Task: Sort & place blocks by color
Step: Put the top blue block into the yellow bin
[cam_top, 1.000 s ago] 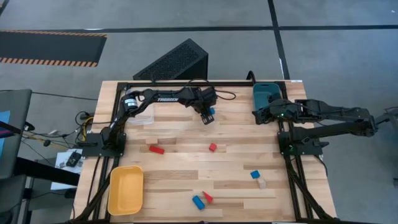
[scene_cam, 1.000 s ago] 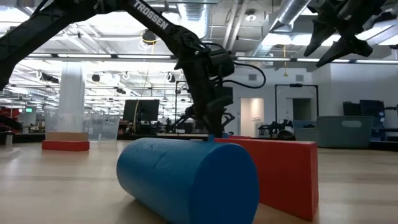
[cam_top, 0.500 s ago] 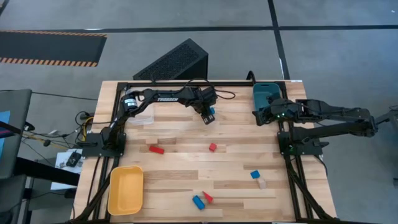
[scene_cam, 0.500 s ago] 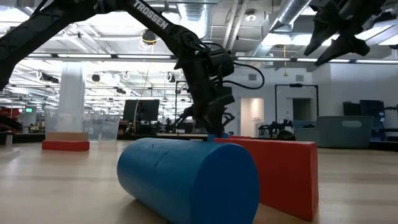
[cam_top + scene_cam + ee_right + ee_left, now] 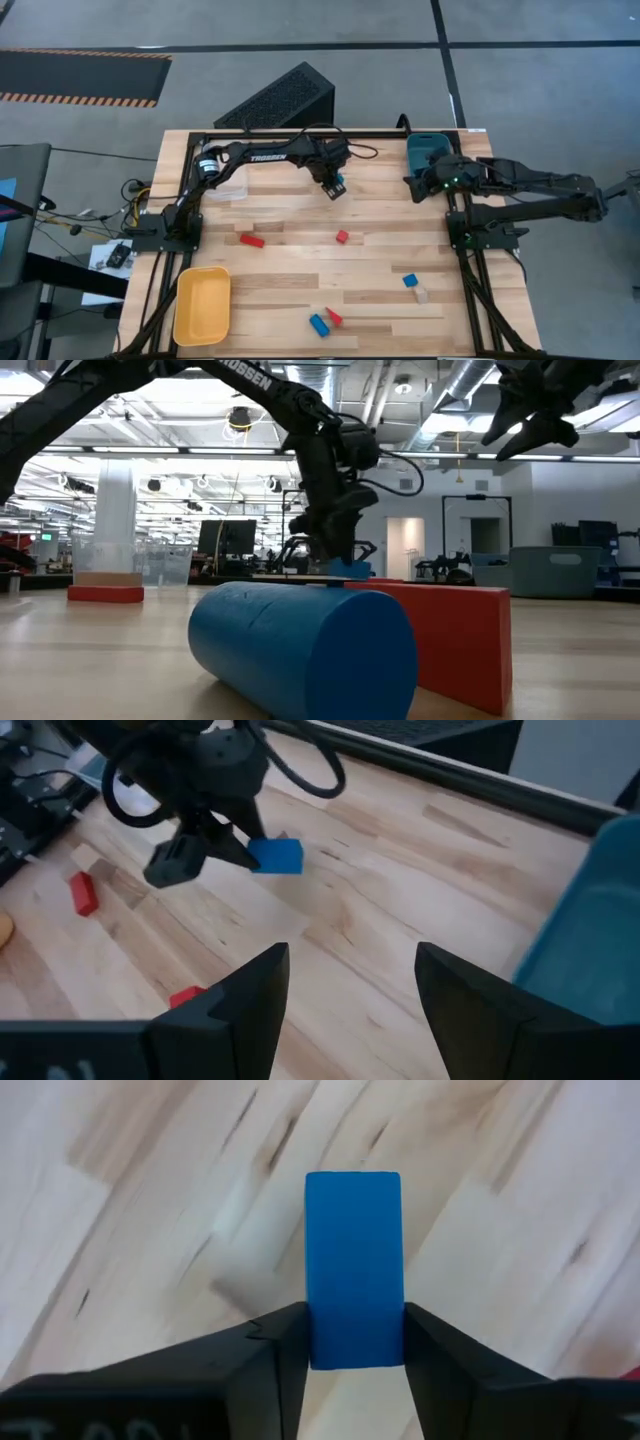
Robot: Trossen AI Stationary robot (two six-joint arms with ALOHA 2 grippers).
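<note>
High view, table (image 5: 290, 270): pale wood planks in a black frame, both arms mounted at its sides; the blocks lie scattered so each can be reached from above.
Left arm: stretched across the far part of the table; white lettering on its link reads "TROSSEN" in the low view.
Right arm: folded at the far right edge, waiting beside the teal tray (image 5: 425, 150).
Teal tray: at the far right corner, probably the bin for blue pieces, judging by colour.
Yellow tray (image 5: 202, 305): at the near left corner, well apart from the work.
Left tool (image 5: 355, 1345): clamped on a blue block (image 5: 353, 1265), one finger on each long side, the block sticking out past the tips; it seems lifted just off the wood, as a carry would need.
Right tool (image 5: 350, 995): fingers spread wide, holding nothing, pointed toward the left tool.
Loose blocks: a red bar (image 5: 251, 240) and a small red cube (image 5: 342, 237) mid-table; a blue block (image 5: 410, 281) beside the pale wood one (image 5: 422, 295); a blue cylinder (image 5: 319, 324) touching a red wedge (image 5: 333, 317) near the front edge.
</note>
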